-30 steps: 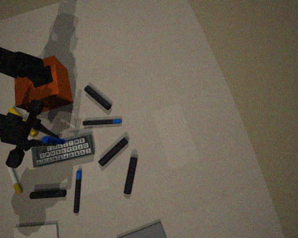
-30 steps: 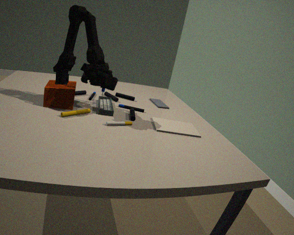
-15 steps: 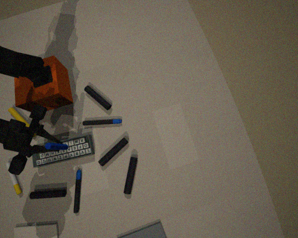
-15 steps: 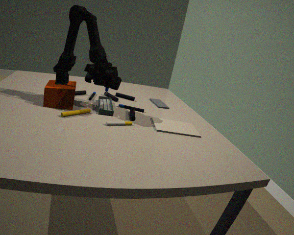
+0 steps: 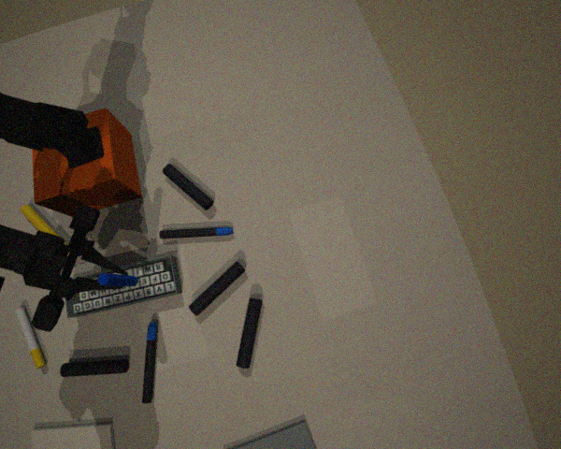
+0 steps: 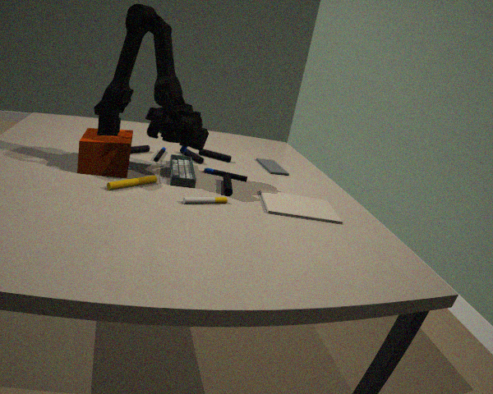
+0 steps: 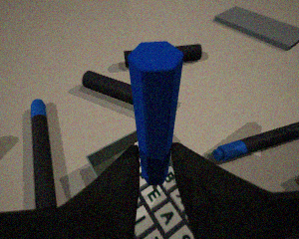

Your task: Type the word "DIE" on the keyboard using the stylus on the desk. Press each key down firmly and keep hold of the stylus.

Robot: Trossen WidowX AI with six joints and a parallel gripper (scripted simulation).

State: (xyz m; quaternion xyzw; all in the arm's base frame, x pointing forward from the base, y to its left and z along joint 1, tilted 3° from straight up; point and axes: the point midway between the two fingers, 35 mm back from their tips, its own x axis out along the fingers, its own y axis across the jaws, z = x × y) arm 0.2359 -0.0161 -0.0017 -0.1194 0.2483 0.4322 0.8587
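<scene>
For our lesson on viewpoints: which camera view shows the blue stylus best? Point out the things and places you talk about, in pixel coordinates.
The wrist view: the stylus [image 5: 118, 280] [image 7: 155, 100] stands large between the gripper's fingers. The top view shows it small, over the keyboard [image 5: 175, 275] [image 6: 182, 183]. In the exterior view I cannot pick it out surely.

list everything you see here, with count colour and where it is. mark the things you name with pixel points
stylus [image 5: 116, 280] [image 7: 155, 100]: one, blue, in the gripper
keyboard [image 5: 177, 275] [image 6: 182, 183]: one, grey-green, pale keys, below the gripper
black cylinders: four, around the keyboard
black pens with blue ends: two, near the keyboard
yellow cylinder [image 5: 35, 218] [image 6: 131, 182]: one, by the orange block
white-and-yellow pen [image 5: 29, 336] [image 6: 204, 199]: one, desk
flat slabs: one pale, one grey, desk
orange block [image 5: 121, 164] [image 6: 103, 158]: one, under the arm
arm, gripper [image 7: 154, 150]: one each, black
</scene>
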